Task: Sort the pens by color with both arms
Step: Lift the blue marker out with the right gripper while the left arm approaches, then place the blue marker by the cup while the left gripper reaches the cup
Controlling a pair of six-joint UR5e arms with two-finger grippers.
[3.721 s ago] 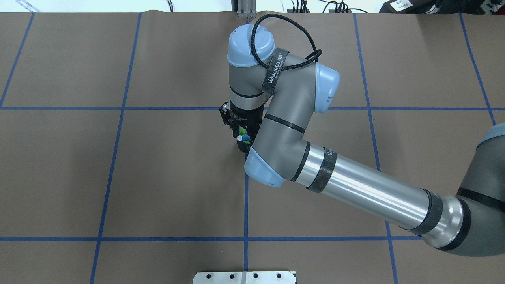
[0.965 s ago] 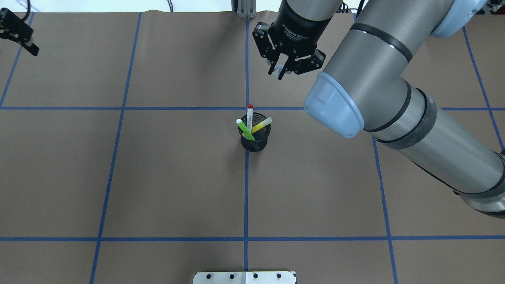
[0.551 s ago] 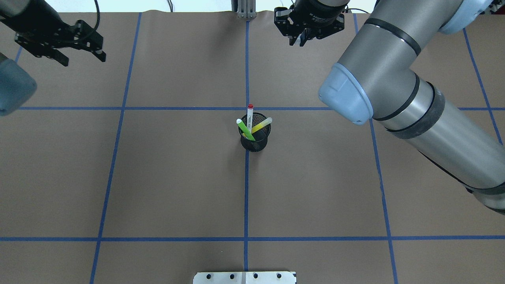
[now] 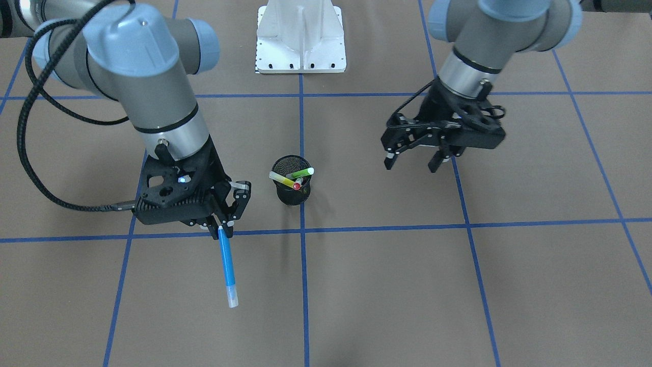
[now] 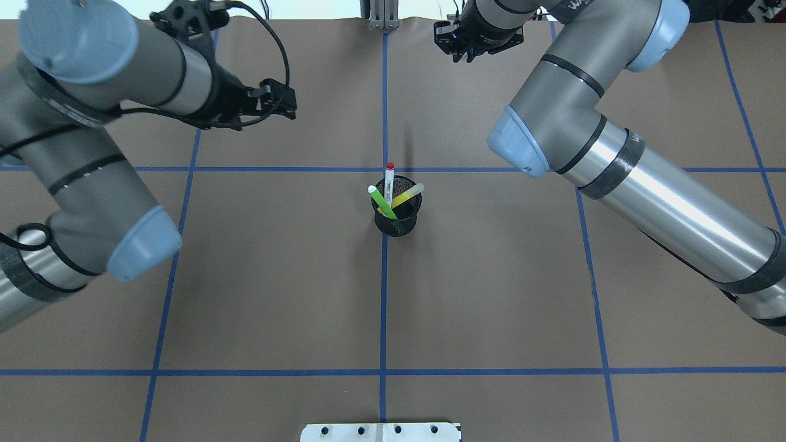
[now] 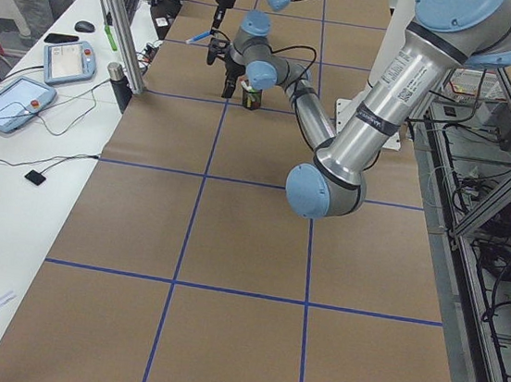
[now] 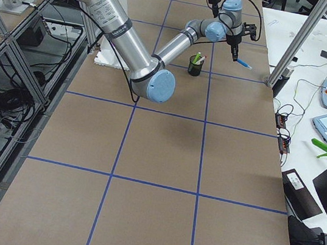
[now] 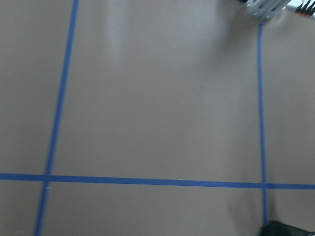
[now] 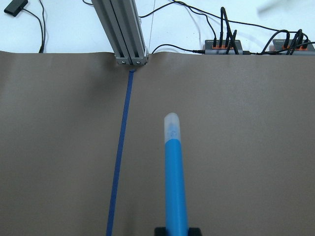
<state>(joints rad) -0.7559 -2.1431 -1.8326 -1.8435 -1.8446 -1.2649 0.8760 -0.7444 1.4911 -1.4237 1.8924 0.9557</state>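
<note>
My right gripper (image 4: 222,232) is shut on the blue pen (image 4: 227,265) and holds it above the table near the far edge. The pen's pale cap points away from the gripper, and it also shows in the right wrist view (image 9: 175,182). The right gripper (image 5: 466,52) is at the top of the overhead view. The green pen (image 5: 382,201), the yellow pen (image 5: 408,195) and the red-capped white pen (image 5: 389,176) stand in the black mesh cup (image 5: 396,218) at the table's middle. My left gripper (image 4: 412,164) is open and empty, beside the cup and apart from it, and it shows in the overhead view (image 5: 282,105).
Blue tape lines divide the brown table. The white base pedestal (image 4: 300,38) stands on the robot's side. An aluminium post (image 9: 125,34) and cables with a power strip (image 9: 224,46) lie at the far edge. The cup's rim (image 8: 285,228) shows at the left wrist view's bottom corner.
The right gripper has lifted the blue pen from the cup and carried it toward the far edge. The left arm has swung in from the far left toward the middle.
</note>
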